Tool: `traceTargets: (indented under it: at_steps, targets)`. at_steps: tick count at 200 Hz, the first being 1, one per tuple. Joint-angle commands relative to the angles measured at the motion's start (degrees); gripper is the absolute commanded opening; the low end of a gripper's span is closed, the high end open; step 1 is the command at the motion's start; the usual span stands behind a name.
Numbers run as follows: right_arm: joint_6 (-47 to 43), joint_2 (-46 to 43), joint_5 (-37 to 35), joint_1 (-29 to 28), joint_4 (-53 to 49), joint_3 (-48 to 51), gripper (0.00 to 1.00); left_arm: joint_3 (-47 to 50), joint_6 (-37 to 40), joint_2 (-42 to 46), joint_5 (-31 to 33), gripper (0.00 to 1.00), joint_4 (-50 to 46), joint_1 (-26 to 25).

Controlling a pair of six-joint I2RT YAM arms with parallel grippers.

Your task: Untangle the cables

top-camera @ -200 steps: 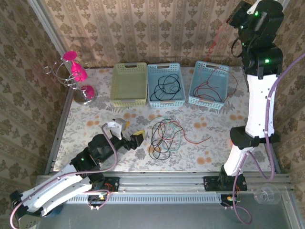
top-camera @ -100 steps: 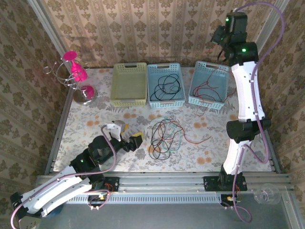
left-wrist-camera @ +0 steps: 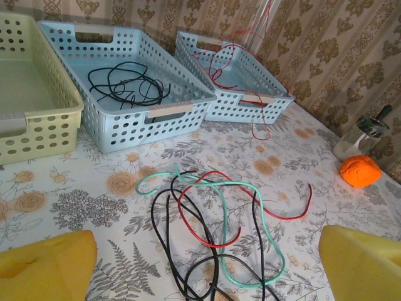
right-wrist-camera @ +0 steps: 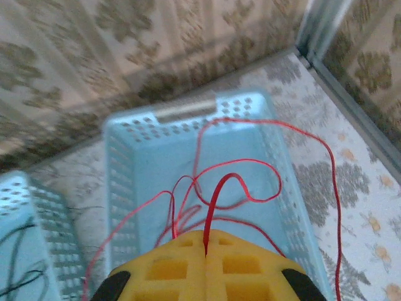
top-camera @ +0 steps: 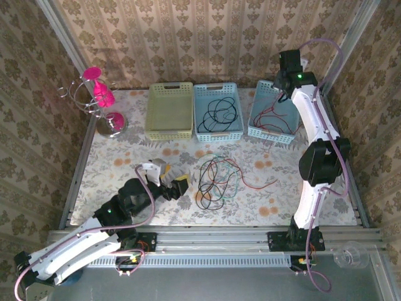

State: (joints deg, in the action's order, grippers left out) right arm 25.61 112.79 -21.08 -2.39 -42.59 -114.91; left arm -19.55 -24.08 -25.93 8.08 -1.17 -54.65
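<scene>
floral surface (top-camera: pixel 125 157): tangle of thin red, black and teal cables (left-wrist-camera: pixel 213 232) just ahead of left end effector (left-wrist-camera: pixel 203 263), spread wide | light-blue perforated plastic basket (right-wrist-camera: pixel 188 108) under right end effector (right-wrist-camera: pixel 206 241), pinching thin red wire (right-wrist-camera: pixel 211 204) | risk: wire's tail drapes over the rim, its weight may drag it out on release

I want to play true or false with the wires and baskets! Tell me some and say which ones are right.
1. The right hand pinches a red cable above the right blue basket. True.
2. Black cables lie in the yellowish basket. False: they lie in the middle blue basket.
3. The left hand is open, beside the tangle on the table. True.
4. The tangle is all red. False: it mixes red, black and green cables.
</scene>
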Motion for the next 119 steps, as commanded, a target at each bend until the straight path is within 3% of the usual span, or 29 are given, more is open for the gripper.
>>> traceTargets:
  at_steps: [1,19,45,87,119]
  targets:
    - [1.8,-0.42,0.11,0.87,2.13,2.9,0.31,0.96,-0.72,-0.35,-0.61,0.92,1.93,0.32]
    - [0.86,1.26,5.26,0.9,-1.06,3.03,0.49,0.8,-0.43,-1.75,-0.85,0.93,2.83,0.29]
    - [-0.47,-2.44,8.35,-0.42,-2.11,8.91,0.58,0.23,-0.28,-4.58,-1.98,0.93,3.87,0.33]
    - [-2.19,-17.35,10.78,-5.24,5.19,31.66,0.59,0.37,-0.79,-6.97,-2.5,0.93,5.39,0.26]
    - [-2.09,-20.72,16.41,-7.24,9.2,44.61,0.61,1.18,-1.54,-6.85,-2.99,0.93,5.16,0.34]
